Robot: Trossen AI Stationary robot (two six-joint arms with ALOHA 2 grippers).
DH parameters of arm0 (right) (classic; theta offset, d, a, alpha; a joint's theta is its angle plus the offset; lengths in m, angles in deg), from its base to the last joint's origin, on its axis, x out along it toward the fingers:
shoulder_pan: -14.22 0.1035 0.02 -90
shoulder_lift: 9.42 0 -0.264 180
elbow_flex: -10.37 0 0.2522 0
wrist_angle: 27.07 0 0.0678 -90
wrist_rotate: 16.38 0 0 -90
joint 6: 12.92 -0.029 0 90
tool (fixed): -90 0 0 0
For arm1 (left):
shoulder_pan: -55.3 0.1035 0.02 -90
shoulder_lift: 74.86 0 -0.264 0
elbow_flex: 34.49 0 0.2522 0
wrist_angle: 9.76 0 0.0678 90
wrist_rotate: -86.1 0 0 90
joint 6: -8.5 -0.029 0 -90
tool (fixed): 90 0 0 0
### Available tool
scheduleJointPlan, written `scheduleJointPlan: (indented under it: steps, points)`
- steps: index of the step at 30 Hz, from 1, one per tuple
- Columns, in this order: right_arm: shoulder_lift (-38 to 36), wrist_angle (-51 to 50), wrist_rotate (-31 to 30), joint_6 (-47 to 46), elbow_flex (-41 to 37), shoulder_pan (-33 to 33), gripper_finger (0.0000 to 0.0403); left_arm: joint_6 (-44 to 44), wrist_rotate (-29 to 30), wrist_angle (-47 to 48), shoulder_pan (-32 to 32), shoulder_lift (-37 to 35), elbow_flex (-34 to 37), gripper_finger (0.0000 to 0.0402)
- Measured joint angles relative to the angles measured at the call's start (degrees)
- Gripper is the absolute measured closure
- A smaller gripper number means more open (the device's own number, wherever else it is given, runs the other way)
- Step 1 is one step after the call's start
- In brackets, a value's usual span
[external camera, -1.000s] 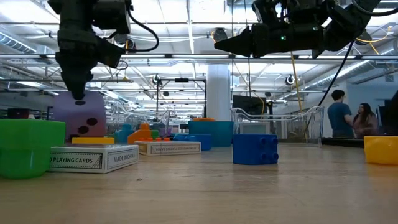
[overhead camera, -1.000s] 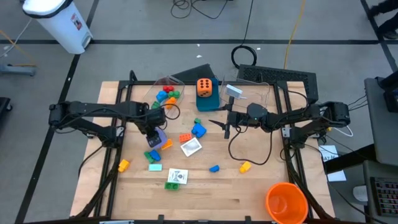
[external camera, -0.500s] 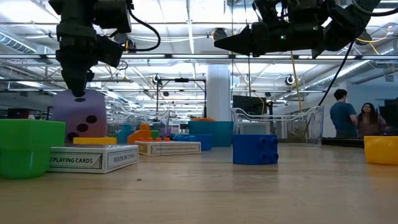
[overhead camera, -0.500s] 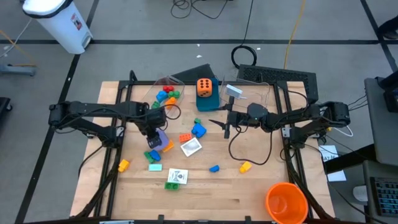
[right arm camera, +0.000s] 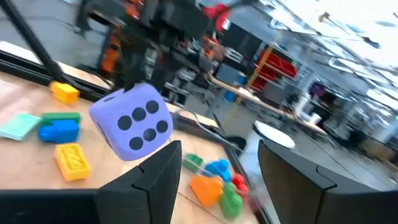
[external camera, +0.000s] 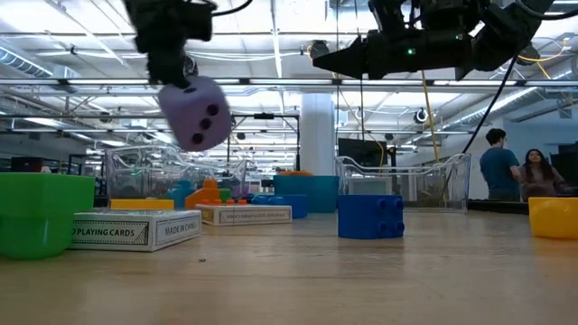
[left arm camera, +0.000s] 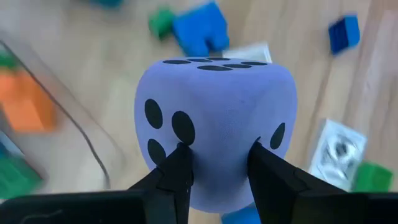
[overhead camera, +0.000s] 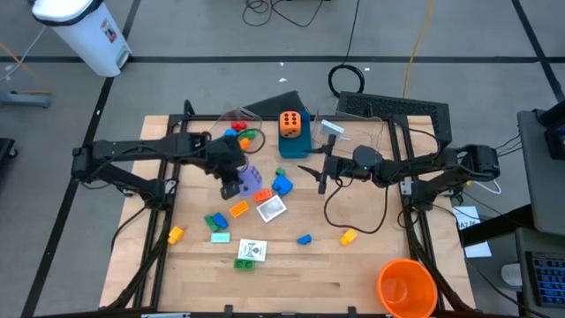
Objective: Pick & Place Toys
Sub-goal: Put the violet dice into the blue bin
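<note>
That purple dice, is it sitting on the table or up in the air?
In the air. The left tool pinches the purple dice, which hangs tilted well above the tabletop.

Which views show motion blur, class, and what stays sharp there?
Left wrist view: the purple die in the left gripper is sharp, the table's toys smear. Right wrist view: the room streaks. Low view: card box crisp.

Lit brightly and evenly from overhead; ceiling strip lights glared in the low view. Cast only soft, faint shadows on the table [overhead camera: 291, 269]. Smeared by motion blur behind the purple die [left arm camera: 214, 124]; likewise blurred beyond the right gripper [right arm camera: 217, 165].
</note>
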Motion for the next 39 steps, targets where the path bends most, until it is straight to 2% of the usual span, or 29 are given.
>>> scheduleJointPlan:
  steps: [5,12,17,21,24,30,34,39]
  points:
    - [-4.2,-7.6,-4.6,-0.6,0.0,0.0,0.0195,-6.2,2.4,0.4,2.3,6.1,-8.0,0.0274]
    - [-10.6,-24.6,-4.4,-7.1,0.0,0.0,0.0195,-16.6,2.5,3.7,7.1,19.9,-22.5,0.0274]
    - [-11.3,-33.1,-4.4,-12.8,-0.5,0.0,0.0195,-22.3,2.5,5.7,9.5,28.4,-34.5,0.0274]
    - [-11.3,-31.8,-4.4,-15.0,-4.5,0.0,0.0195,-26.0,2.6,8.6,10.7,34.2,-42.7,0.0274]
    - [-11.3,-27.2,-4.4,-15.4,-8.6,0.0,0.0195,-28.8,2.8,11.6,11.7,38.6,-48.4,0.0274]
    - [-11.4,-19.6,-4.4,-15.3,-13.0,0.0,0.0195,-34.2,6.9,15.9,13.8,46.2,-58.6,0.0273]
    - [-11.6,-18.3,-4.4,-15.0,-13.0,0.0,0.0195,-35.9,6.9,16.5,15.2,49.5,-62.5,0.0273]
    - [-11.6,-18.2,-4.6,-14.5,-13.0,0.0,0.0195,-36.5,7.0,16.6,16.5,51.9,-62.8,0.0273]
